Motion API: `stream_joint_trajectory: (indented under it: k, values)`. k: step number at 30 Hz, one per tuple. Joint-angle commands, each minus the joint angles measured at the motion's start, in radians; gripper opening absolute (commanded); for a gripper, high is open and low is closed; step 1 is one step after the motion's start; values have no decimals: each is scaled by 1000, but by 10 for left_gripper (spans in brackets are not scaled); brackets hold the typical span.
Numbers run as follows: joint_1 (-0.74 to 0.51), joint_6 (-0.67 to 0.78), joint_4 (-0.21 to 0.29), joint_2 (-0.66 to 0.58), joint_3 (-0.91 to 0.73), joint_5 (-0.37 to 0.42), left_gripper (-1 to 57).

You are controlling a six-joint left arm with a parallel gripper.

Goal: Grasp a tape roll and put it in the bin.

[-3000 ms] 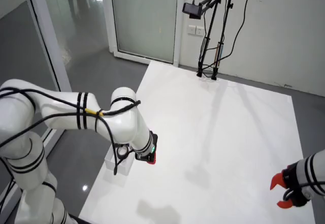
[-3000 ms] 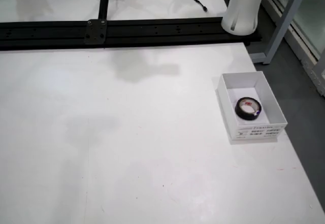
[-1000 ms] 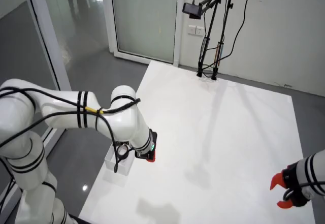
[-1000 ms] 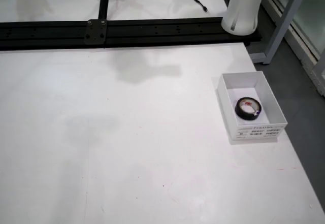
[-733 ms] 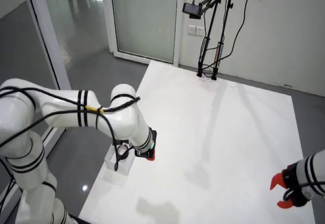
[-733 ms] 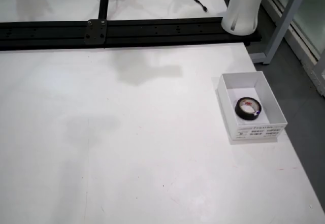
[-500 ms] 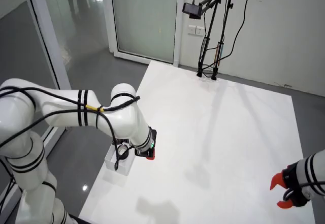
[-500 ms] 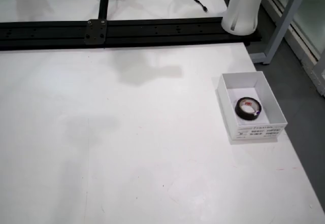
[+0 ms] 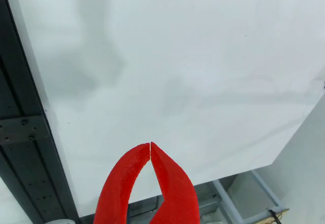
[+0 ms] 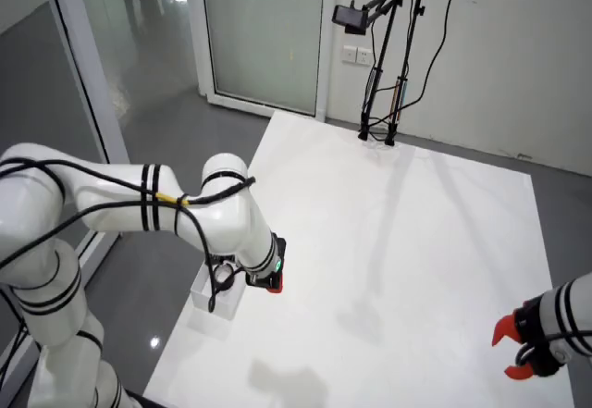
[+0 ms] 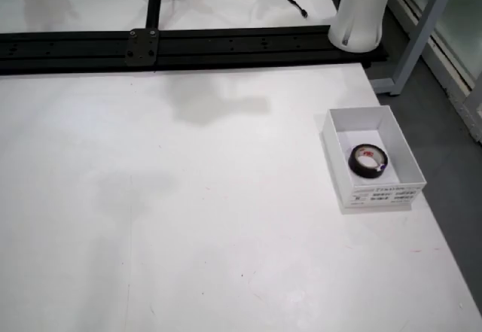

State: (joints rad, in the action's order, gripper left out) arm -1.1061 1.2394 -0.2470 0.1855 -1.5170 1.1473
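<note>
Our gripper [image 9: 150, 145] is pinched closed, its two red fingers [image 9: 175, 183] meeting at the tips with nothing between them. In the wrist view it hangs above bare white tabletop [image 9: 193, 71], with the table's edge and a dark rail [image 9: 20, 132] to the left.

In the room view the white arm [image 10: 185, 204] bends over the near-left edge of the table, its red tips just to the right of a small white bin [image 10: 211, 299] there. A second arm's red gripper [image 10: 514, 345] sits idle at the lower right.

The overhead view shows the bin's white wall [image 11: 376, 193] near the table's right edge, and the black tape roll [image 11: 367, 160] already lies flat inside it, toward the nearer end. We judge the task essentially finished.

The roll looks light, rigid and smooth-sided. Were we to take it again, we would close across its outer rim, or put one finger through the core and pinch the wall.
</note>
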Motion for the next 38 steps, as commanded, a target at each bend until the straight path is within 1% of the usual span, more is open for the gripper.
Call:
stream_joint_trajectory:
  k: [1, 16, 38]
  values:
    - [-12, 0, 0, 0, 0, 0, -4]
    - [5, 0, 0, 0, 0, 0, -4]
    - [-3, 0, 0, 0, 0, 0, -4]
